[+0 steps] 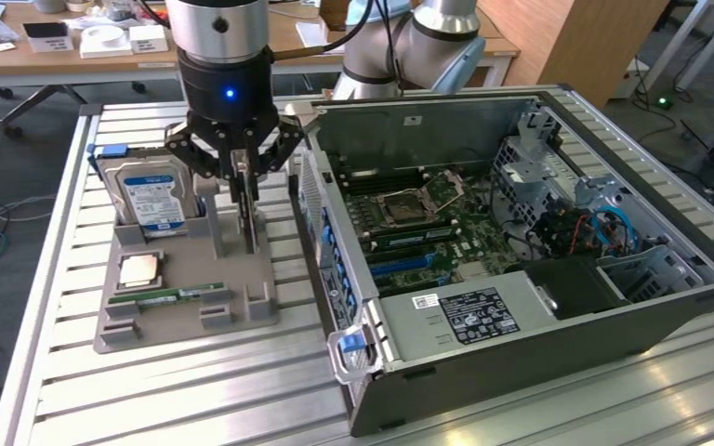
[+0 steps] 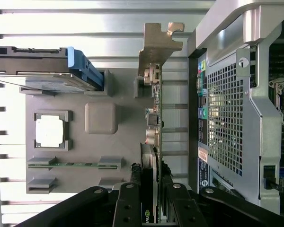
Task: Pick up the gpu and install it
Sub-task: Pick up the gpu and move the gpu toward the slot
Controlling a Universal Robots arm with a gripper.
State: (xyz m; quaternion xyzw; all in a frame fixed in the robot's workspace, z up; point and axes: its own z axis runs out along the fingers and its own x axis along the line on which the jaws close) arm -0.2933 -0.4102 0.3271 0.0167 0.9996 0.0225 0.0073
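Where its fingers press both faces of the card, the tool [image 1: 245, 172] is clamped on the gpu [image 1: 249, 218], a thin dark board held on edge above the grey tray [image 1: 183, 321] with a silver bracket [image 2: 156, 45] at one end. Hard drive [image 1: 152, 195], CPU [image 1: 141, 269] and RAM [image 1: 165, 296] share the tray. The open case [image 1: 519, 232] stands just beside it. The fingers cover part of the card's top edge.

Labels on the hard drive and the power supply
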